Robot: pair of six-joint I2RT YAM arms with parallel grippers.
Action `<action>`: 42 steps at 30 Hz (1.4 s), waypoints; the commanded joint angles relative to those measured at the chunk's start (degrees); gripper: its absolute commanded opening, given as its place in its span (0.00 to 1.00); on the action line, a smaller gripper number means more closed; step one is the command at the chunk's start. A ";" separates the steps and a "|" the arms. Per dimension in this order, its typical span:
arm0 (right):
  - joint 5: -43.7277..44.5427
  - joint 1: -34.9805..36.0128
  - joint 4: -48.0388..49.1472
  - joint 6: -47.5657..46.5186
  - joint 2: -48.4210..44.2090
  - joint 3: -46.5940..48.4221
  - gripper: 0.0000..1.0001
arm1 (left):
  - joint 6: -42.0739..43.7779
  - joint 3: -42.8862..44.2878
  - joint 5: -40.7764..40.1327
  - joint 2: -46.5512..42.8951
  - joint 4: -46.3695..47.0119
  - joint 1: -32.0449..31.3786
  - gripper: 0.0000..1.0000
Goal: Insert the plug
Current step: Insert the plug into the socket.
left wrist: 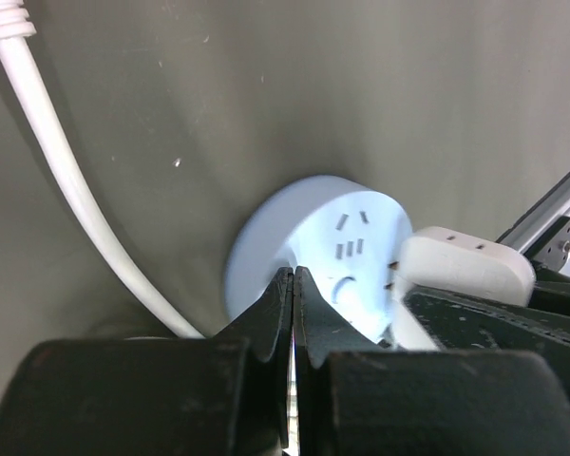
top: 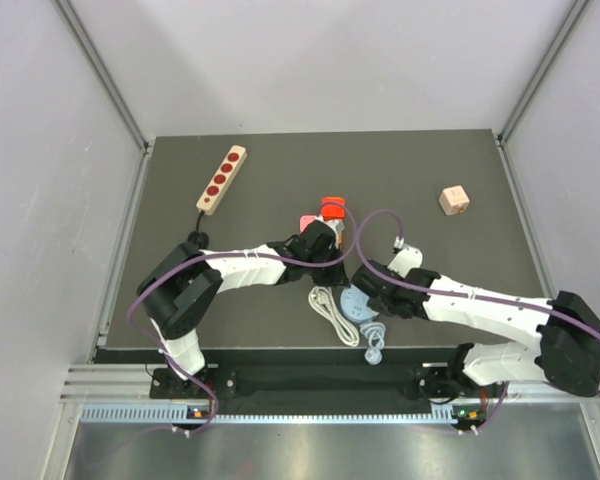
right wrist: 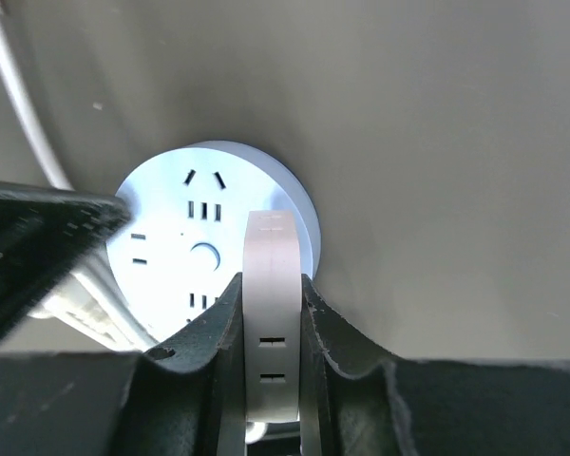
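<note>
Misalignment first among the hazards: white plug clamped flat in the closed right tool, poised at the 3 o'clock edge of the round blue socket, near the counter's 6 o'clock edge, prongs seemingly not yet seated. Left tool shut on nothing, tips at the socket's rim, contact hard to tell. Risk from pressing down off-square: bent prongs, a plug twisting in the grip, or the socket skidding away under so slim a brace.
</note>
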 commanded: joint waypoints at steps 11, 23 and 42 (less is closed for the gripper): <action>0.45 -1.82 -11.15 -9.04 -7.27 -0.91 0.03 | 2.28 -1.78 -7.68 2.60 -10.81 1.07 0.00; -0.25 -4.46 -8.51 -12.47 -7.28 -1.35 0.38 | 4.66 6.75 -6.18 -7.32 -18.19 3.00 0.00; -7.81 -6.04 -4.56 -16.43 -6.31 -1.44 0.40 | 7.12 10.80 -5.21 -19.99 -22.77 6.61 0.00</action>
